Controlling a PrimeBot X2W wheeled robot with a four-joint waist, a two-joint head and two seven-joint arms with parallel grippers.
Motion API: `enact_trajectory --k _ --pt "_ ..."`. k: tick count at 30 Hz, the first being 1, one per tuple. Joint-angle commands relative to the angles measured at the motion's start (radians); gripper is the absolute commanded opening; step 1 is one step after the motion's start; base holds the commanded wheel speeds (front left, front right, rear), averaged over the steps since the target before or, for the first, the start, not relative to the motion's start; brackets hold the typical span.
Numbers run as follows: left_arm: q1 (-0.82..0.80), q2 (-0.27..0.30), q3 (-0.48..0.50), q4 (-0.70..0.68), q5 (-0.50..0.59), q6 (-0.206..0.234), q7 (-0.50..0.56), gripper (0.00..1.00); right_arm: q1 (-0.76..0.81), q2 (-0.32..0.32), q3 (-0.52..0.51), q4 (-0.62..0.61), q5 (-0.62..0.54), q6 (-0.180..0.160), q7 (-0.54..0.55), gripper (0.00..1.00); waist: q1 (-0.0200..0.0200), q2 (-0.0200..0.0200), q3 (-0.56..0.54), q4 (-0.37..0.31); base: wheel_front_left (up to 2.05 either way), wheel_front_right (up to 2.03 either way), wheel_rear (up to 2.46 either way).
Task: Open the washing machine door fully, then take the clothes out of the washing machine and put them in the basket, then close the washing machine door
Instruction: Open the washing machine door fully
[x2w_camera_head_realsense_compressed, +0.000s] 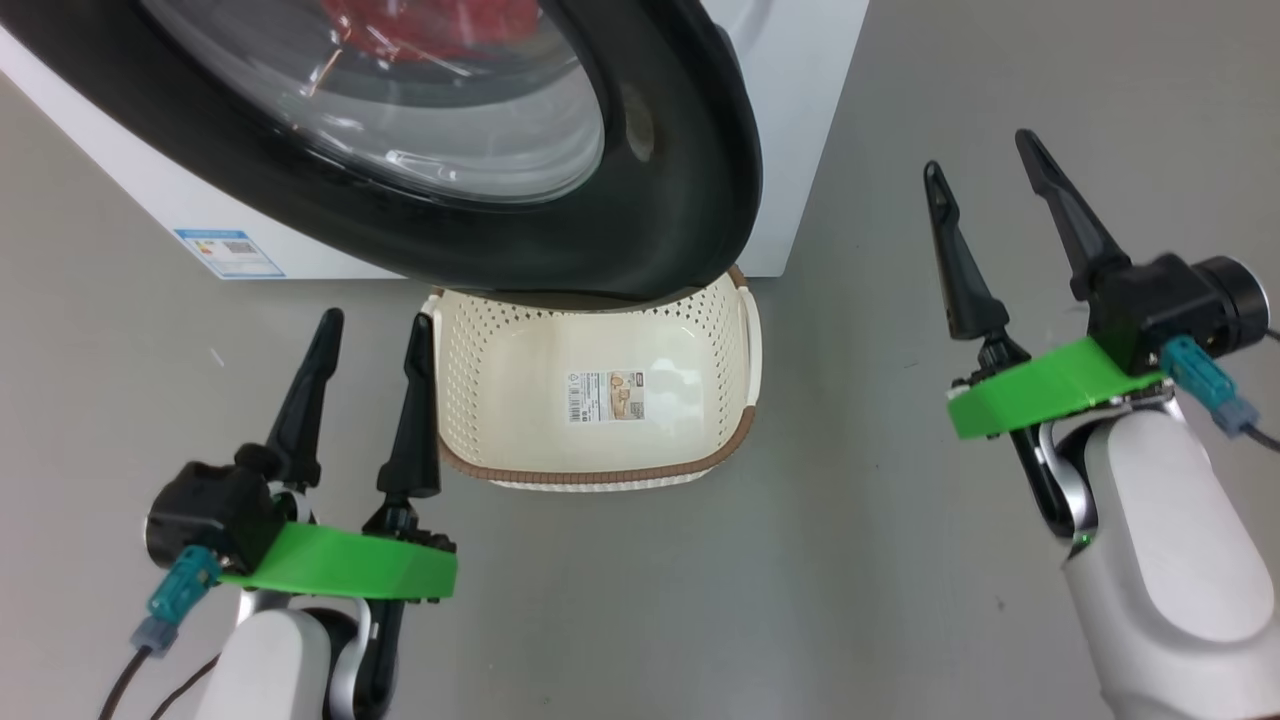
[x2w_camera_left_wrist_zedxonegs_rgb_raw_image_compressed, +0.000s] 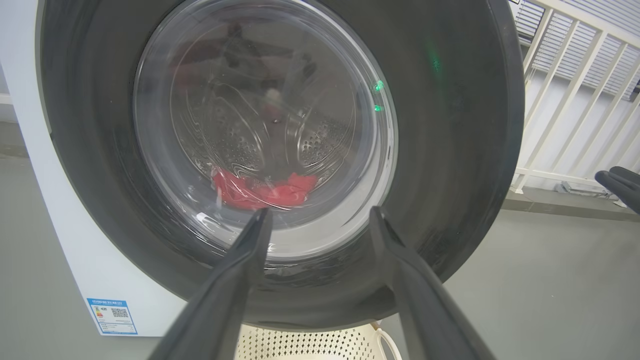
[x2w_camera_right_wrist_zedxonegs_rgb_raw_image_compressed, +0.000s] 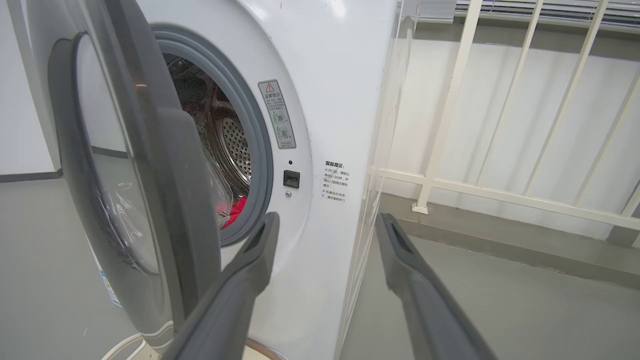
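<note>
Overhanging basket (x2w_camera_head_realsense_compressed: 600, 476), door (x2w_camera_head_realsense_compressed: 680, 180) edge ajar, clothes (x2w_camera_left_wrist_zedxonegs_rgb_raw_image_compressed: 265, 192) seemingly within, open floor (x2w_camera_head_realsense_compressed: 860, 560) right

Washing machine door (x2w_camera_head_realsense_compressed: 690, 200) swung out, black rim overhanging far edge of basket (x2w_camera_head_realsense_compressed: 600, 478) on grey floor (x2w_camera_head_realsense_compressed: 850, 560). Red clothes (x2w_camera_head_realsense_compressed: 430, 25) seen through door glass. Paper label (x2w_camera_head_realsense_compressed: 607, 395) on basket bottom. Left pincer (x2w_camera_head_realsense_compressed: 376, 320) spread, empty, one finger just beside basket's left wall. Right pincer (x2w_camera_head_realsense_compressed: 980, 155) spread, empty, well apart from basket. Blue sticker (x2w_camera_head_realsense_compressed: 228, 252) on washing machine (x2w_camera_head_realsense_compressed: 800, 100).
</note>
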Motion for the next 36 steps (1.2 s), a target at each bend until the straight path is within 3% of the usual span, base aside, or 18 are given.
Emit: enact_trajectory --k 1,18,36 --pt "0.003 0.018 0.033 -0.03 0.017 -0.005 -0.006 1.0 0.023 0.012 0.012 -0.051 -0.006 0.005 -0.006 1.0 0.0 0.0 0.002 -0.002 0.0 0.0 0.0" --pt "0.011 0.018 0.036 -0.03 0.009 0.0 -0.006 1.0 0.242 0.014 0.005 -0.235 0.057 0.005 -0.006 1.0 0.0 0.0 -0.003 -0.003 0.0 0.0 0.0" --pt "0.028 0.018 0.044 -0.041 0.012 0.003 -0.006 1.0 0.303 0.014 0.023 -0.28 0.049 0.005 -0.006 1.0 0.0 0.0 -0.002 -0.018 0.0 0.0 0.0"
